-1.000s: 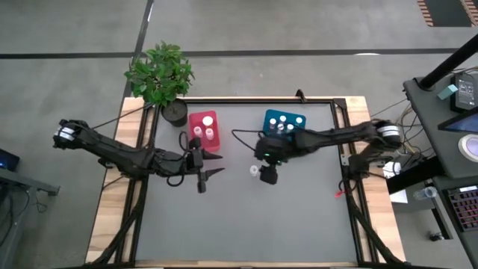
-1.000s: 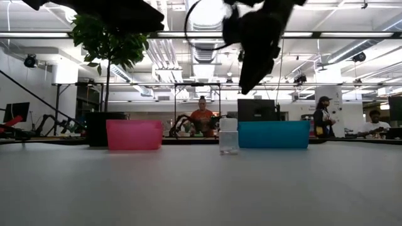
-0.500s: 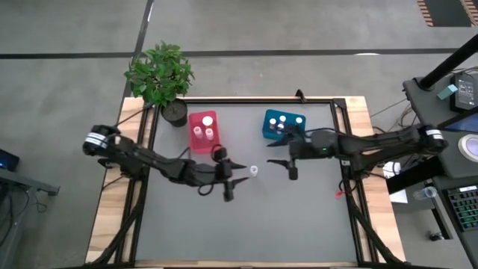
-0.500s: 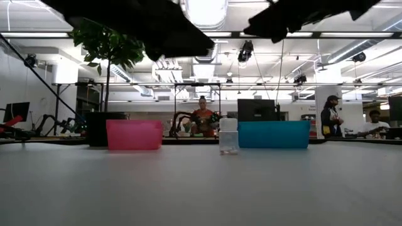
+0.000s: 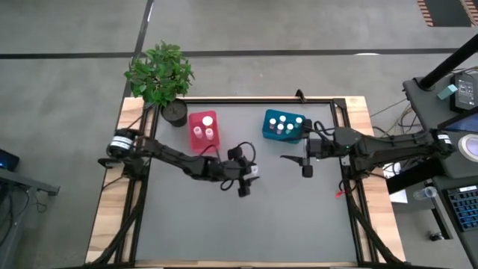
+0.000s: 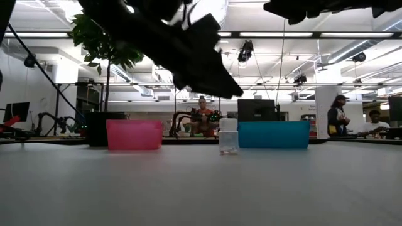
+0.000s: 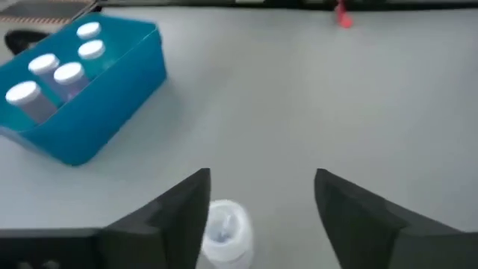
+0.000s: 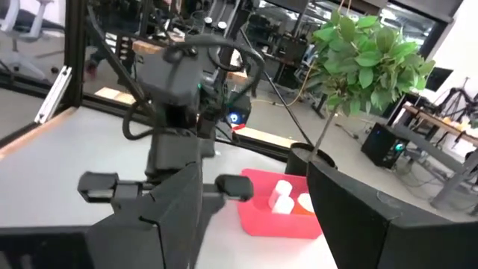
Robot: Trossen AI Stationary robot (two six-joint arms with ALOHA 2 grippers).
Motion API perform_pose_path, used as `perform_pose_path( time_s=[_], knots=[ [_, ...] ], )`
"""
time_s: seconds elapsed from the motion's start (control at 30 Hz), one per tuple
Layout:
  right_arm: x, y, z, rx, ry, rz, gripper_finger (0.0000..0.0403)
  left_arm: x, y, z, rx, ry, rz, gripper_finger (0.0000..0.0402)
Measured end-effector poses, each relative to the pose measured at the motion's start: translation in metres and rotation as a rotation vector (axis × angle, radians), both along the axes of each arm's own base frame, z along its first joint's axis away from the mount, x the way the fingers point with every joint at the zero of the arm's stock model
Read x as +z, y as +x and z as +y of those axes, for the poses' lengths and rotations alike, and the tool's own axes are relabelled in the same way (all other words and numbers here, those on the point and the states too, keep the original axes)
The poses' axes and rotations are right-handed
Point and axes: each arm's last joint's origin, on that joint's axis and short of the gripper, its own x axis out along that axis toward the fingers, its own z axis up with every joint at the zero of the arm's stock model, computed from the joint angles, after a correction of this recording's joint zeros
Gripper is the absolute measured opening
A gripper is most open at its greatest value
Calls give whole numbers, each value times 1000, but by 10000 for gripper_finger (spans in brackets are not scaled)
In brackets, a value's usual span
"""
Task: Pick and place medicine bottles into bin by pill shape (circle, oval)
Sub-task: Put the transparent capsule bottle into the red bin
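Left wrist view, open left hand [image 7: 261, 217] above bottle [image 7: 226, 232]

This is a robotics lab in a large open industrial hall. Exposed ducts [image 6: 207, 53] and long strip lights [image 6: 352, 36] run under a high ceiling. Behind the table's far edge stand metal-framed workbenches [image 6: 188, 100], monitors [image 6: 16, 112] and cabling, with people [image 6: 202, 116] working at them. From above, the grey table [image 5: 246, 224] sits on a wood and dark metal frame on a bare concrete floor [image 5: 299, 26], with a desk of electronics [image 5: 455, 97] off its right edge. A potted plant [image 5: 160, 75] stands at the table's far left corner.
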Motion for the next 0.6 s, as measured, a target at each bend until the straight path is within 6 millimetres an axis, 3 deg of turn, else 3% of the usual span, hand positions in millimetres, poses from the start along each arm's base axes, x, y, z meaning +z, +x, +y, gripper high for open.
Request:
perform_pose_path(
  time_s=[0.17,0.3,0.47,0.6],
  knots=[
    [0,-4,0,0,-17,-4,228,-10,10,11,37,4,15,285],
    [-2,-5,0,0,-16,18,228,-22,13,18,55,5,52,314],
    [-2,-5,-1,-3,-16,25,228,-37,14,17,39,-3,89,309],
    [-3,-5,-3,-14,-13,30,228,-40,14,16,36,-2,100,281]
  ],
)
